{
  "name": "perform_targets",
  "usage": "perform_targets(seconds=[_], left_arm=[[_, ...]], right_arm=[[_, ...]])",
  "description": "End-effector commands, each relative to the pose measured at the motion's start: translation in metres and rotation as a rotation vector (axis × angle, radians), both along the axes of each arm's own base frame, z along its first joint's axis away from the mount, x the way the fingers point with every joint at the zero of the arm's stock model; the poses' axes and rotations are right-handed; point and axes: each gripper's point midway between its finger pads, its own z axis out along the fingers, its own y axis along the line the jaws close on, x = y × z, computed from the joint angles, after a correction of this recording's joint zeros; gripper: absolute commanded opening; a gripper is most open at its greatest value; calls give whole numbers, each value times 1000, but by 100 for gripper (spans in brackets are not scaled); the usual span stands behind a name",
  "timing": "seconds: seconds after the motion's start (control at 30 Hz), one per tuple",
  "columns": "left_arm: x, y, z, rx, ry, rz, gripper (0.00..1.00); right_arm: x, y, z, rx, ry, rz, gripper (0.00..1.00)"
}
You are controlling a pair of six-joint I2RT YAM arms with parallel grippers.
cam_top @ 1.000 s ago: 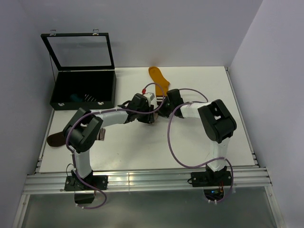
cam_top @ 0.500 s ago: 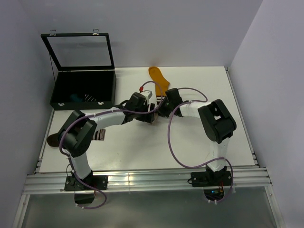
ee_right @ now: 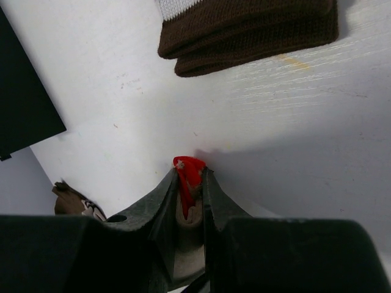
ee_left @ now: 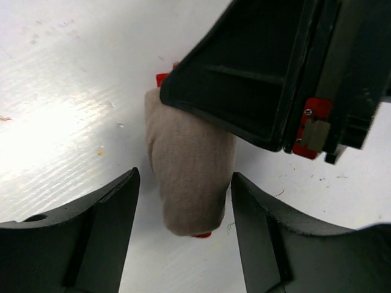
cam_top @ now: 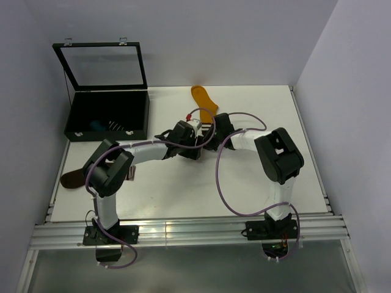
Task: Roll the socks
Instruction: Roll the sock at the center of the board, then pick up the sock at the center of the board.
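Left wrist view has the beige sock lying on the white counter as a short, plump bundle, with a bit of red showing at each end. Its long axis runs away from that camera, roughly in line with the gap between the fingers, so they would close across its width rather than along its length. The left gripper stands wide, one finger on each side of the bundle. One finger is clearly apart from the fabric and the other is just beside it, and neither visibly presses it.

At the far end of the bundle, the dark body of the right gripper comes in from the opposite side. Its own camera shows the jaws drawn narrow and pinching the sock's red end between them.

Both arms therefore meet at this one sock near the middle of the counter, facing each other along its length. The likely next move is for the left fingers to close on the bundle's middle, and if they came down askew they could push it sideways.

Further out, a brown sock with a pale cuff lies well apart. A mustard sock lies toward the back, and an open black case stands at the back left.
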Motion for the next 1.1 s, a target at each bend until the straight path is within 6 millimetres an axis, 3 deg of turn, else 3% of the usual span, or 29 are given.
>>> perform_targets(seconds=[0.0,0.33,0.43,0.53,0.57,0.63,0.67,0.83,0.97,1.07], left_arm=[[9,-15,6,4,-49,-24,66],[7,-16,-16,96,-58,-18,63],[3,-15,-24,125,-52,-12,53],[1,-11,-30,151,-44,2,35],[0,-11,-31,156,-42,4,22],[-1,-8,-32,165,-39,17,10],[-2,-6,-32,167,-40,24,1],[-4,0,-17,141,-64,53,0],[-7,5,-3,108,-72,75,0],[-6,8,11,81,-84,99,1]], right_arm=[[-15,-2,-10,-65,43,34,0],[-15,2,-8,-62,40,47,0],[-16,2,-7,-59,39,47,0],[-16,3,-5,-52,38,47,0],[-16,3,-5,-52,38,47,0],[-15,3,-2,-46,34,49,0],[-15,4,0,-42,31,51,3],[-15,-1,13,-14,3,51,29],[-10,-15,41,-9,-59,32,54],[-9,-28,59,-25,-100,23,59]])
